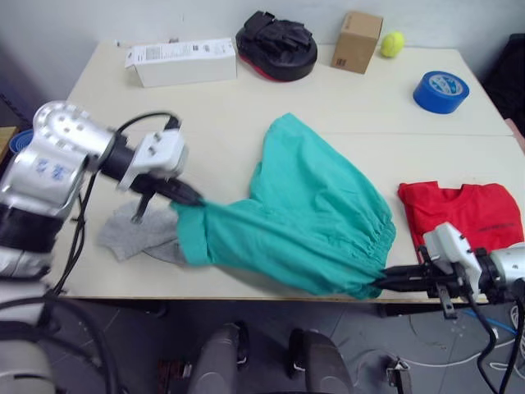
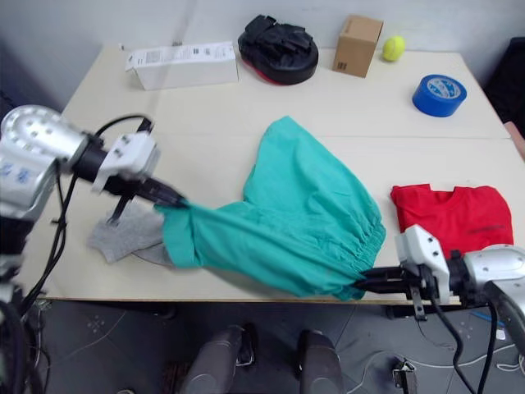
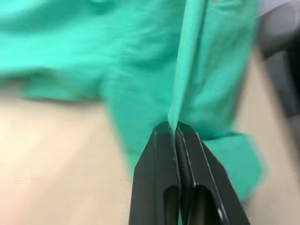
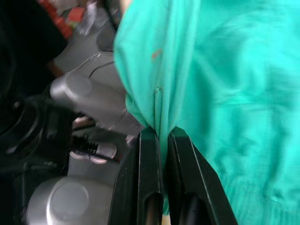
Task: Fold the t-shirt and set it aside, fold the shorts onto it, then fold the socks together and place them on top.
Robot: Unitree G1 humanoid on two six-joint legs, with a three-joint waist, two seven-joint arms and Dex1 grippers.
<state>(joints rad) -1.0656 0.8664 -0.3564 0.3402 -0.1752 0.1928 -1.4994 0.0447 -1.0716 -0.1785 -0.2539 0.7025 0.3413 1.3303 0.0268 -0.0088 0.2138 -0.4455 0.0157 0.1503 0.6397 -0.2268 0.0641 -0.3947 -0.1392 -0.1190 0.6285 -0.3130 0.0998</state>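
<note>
Both grippers pinch the shorts (image 1: 316, 217): left gripper (image 1: 194, 199) clamps a leg hem, right gripper (image 1: 384, 281) the waistband; thin holds may slip; socks (image 1: 135, 232) beneath the left could drag along.

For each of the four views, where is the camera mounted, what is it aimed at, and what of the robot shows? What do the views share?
Left eye view: on the head, looking down over the table; both arms show, the shorts stretched between them.
Right eye view: same head, same scene, with the t-shirt and socks.
Left wrist view: on the left wrist, along the left gripper, jaws shut on teal fabric.
Right wrist view: on the right wrist, along the right gripper, jaws shut on the shorts.
Shared: all four views show the shorts.
</note>
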